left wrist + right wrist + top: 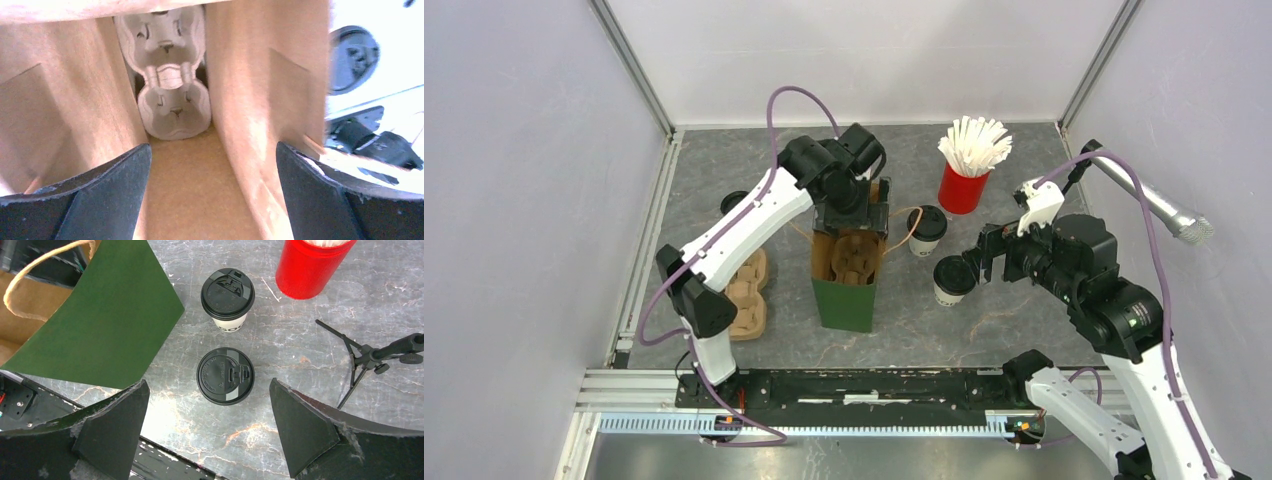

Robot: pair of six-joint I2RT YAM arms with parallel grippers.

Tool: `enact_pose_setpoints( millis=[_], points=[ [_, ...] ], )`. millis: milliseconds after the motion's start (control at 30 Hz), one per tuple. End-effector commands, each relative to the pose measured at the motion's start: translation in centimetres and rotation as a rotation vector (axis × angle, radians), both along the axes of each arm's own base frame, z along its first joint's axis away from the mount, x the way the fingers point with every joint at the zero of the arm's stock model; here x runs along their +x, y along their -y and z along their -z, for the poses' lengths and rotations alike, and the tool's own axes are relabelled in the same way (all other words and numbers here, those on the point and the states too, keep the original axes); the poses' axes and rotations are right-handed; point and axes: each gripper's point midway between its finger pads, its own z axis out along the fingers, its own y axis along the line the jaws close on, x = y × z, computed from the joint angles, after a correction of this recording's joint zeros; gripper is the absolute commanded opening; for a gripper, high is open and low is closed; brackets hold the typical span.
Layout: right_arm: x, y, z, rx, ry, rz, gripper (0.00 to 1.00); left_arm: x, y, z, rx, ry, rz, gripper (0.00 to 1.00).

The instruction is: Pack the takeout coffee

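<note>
- Currently, both white paper takeaway cups with round black plastic lids stand upright on the grey marbled table (1004,330), outside and to the right of the tall green paper bag (844,295). The farther cup (926,228) is near the bag's open top, and the nearer cup (953,279) is just beside it, towards the arms. They are close but not touching.
- The bag stands open, its inside plain brown with a twine handle showing at the rim. A brown moulded-pulp cup carrier (170,80) lies at the bottom, and both of its wells are unfilled.
- The left gripper (212,150) hangs at the mouth of the bag, pointing down into it. Its black fingers (110,190) are spread wide with nothing between them.
- The right gripper (208,385) hovers over the table above the nearer cup (225,376), apart from it. Its jaws are fully apart and grip nothing. From the right wrist, the farther cup (227,295) shows just beyond it.
- A red plastic cup (963,188) full of white straws stands behind the two coffees, well clear of the bag.
- More pulp carriers (749,290) lie flat on the table left of the bag, partly hidden by the left arm.
- A small black tripod (360,360) stands at the table's right side.
</note>
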Motion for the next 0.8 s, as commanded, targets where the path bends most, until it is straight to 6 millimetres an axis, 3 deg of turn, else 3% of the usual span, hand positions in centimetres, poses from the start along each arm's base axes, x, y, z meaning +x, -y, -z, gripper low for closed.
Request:
enact_pose_setpoints(
  millis=[0, 100, 233, 333, 400, 533, 667, 767],
  points=[
    [0.9, -0.6, -1.1, 0.064, 0.038, 0.024, 0.98, -0.5, 0.2, -7.0, -0.158, 0.125, 0.01, 1.0],
    [1.5, -0.3, -1.3, 0.026, 0.065, 0.023, 0.98, -1.0, 0.8, -10.0, -0.263, 0.167, 0.025, 1.0],
    [2.5, 0.9, -2.0, -0.051, 0.099, 0.068, 0.98, -1.1, 1.6, -16.0, -0.447, 0.315, 0.072, 1.0],
    [2.9, 0.1, -3.1, 0.003, 0.092, 0.067, 0.97, -0.7, 0.8, -19.6, -0.523, 0.448, 0.087, 1.0],
    [3.2, -0.7, -3.5, 0.062, 0.09, 0.07, 0.96, 0.0, -0.5, -20.5, -0.522, 0.504, 0.09, 1.0],
    [3.5, -1.7, -2.4, 0.128, 0.046, 0.071, 0.94, 2.4, -3.4, -19.9, -0.487, 0.537, 0.175, 1.0],
    [3.7, -2.1, -0.3, 0.121, -0.017, 0.076, 0.94, 5.7, -5.3, -16.5, -0.393, 0.519, 0.297, 1.0],
    [3.6, -2.6, -0.4, 0.104, -0.043, 0.039, 0.93, 7.9, -5.2, -14.5, -0.315, 0.552, 0.393, 0.95]
  ],
)
